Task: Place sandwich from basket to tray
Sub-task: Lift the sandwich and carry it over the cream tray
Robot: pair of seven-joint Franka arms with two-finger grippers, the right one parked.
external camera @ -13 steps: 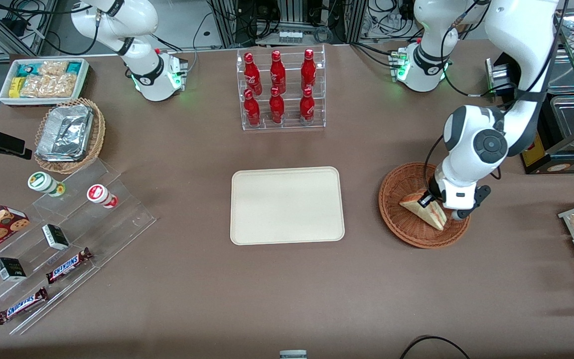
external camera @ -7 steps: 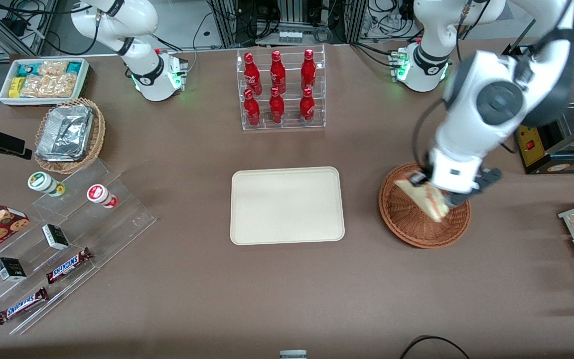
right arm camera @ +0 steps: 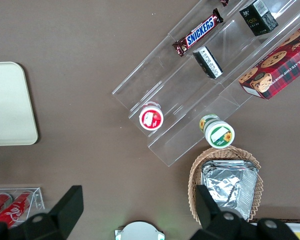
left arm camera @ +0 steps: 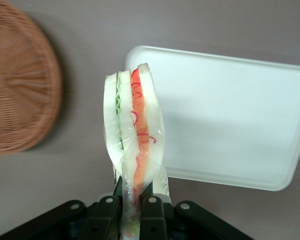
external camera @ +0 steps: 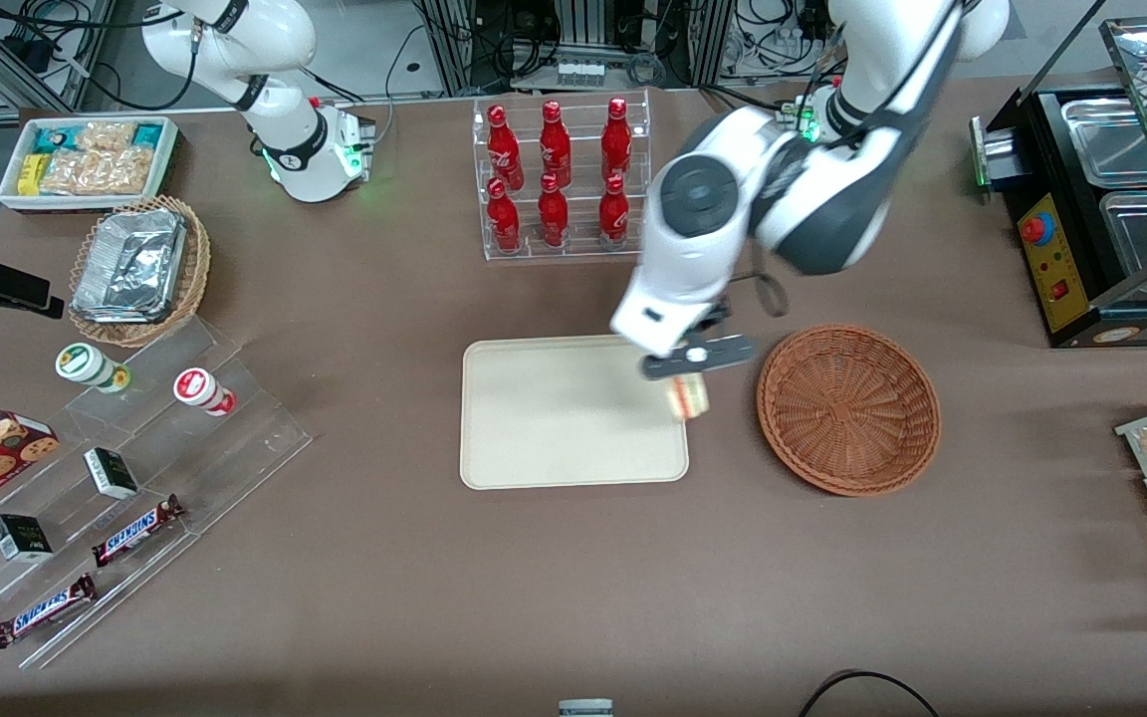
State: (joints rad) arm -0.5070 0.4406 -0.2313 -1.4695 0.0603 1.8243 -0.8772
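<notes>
Above the tray's (external camera: 554, 418) 3 o'clock edge, gripper (left arm camera: 136, 202) clamps the sandwich (left arm camera: 132, 145), clear of the basket (external camera: 847, 408). Carry step; next: move over tray centre, lower, release.

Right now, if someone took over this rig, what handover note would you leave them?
Gripper: shut on the sandwich, held in the air over the tray's edge nearest the basket.
Basket: nothing in it, so the pick-up is done.
Tray: bare, nothing on it yet.
Left to do: carry the sandwich over the tray's middle, lower it, open the fingers and back the arm away.
</notes>
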